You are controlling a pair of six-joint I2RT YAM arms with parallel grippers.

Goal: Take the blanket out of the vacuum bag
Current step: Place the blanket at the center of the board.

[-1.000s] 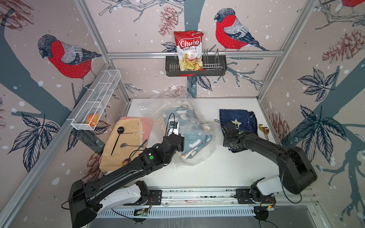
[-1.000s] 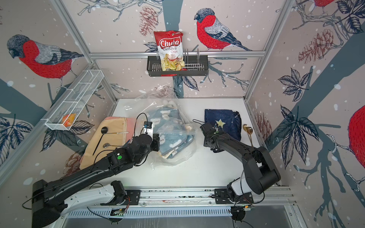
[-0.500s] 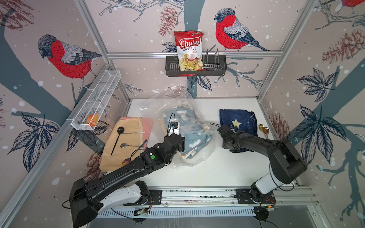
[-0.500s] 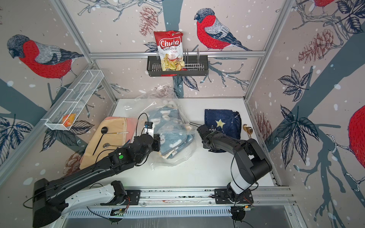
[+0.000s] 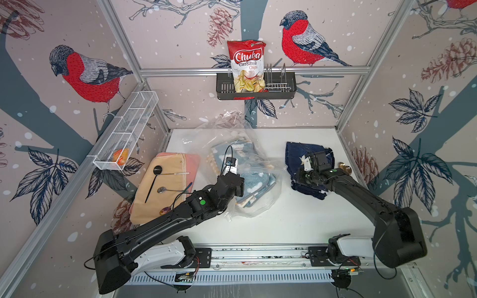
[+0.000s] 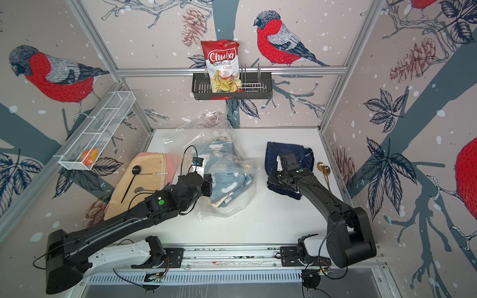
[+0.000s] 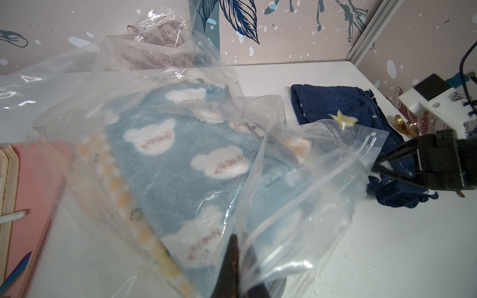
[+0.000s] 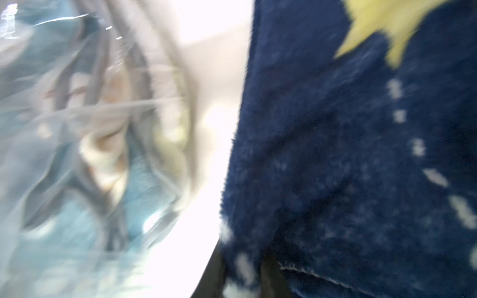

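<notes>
Pinching the plastic near the zip-seal edge of the large clear crinkly vacuum bag [image 7: 296, 196], the left gripper [image 7: 236, 268] has its jaws closed together on the film, as the left wrist view shows. Just beyond its tips, inside the plastic, lies the folded light-blue fleece blanket with white bear faces [image 7: 180, 154]; it is wholly enclosed, no corner out of the mouth. Bag and blanket rest on the white tabletop [image 5: 296, 222] in both top views.

The right gripper [image 7: 382, 165] sits beside the bag's zip corner, its black fingers [image 7: 395, 157] over the near edge of a folded navy fleece cloth with a yellow star [image 5: 304, 152]. The right wrist view is motion-blurred; dark finger shapes flank the navy pile, but whether they clamp it or stand apart I cannot tell.

Well off from the left gripper, on its outer side: a peach zipped pouch [image 5: 165, 185] with spoons on it.

Progress, as judged: early. One side of the bag mouth is held; the blanket is untouched. Left to do: get the right gripper into the opening, grip the blue blanket, draw it clear while the left holds the bag back.
</notes>
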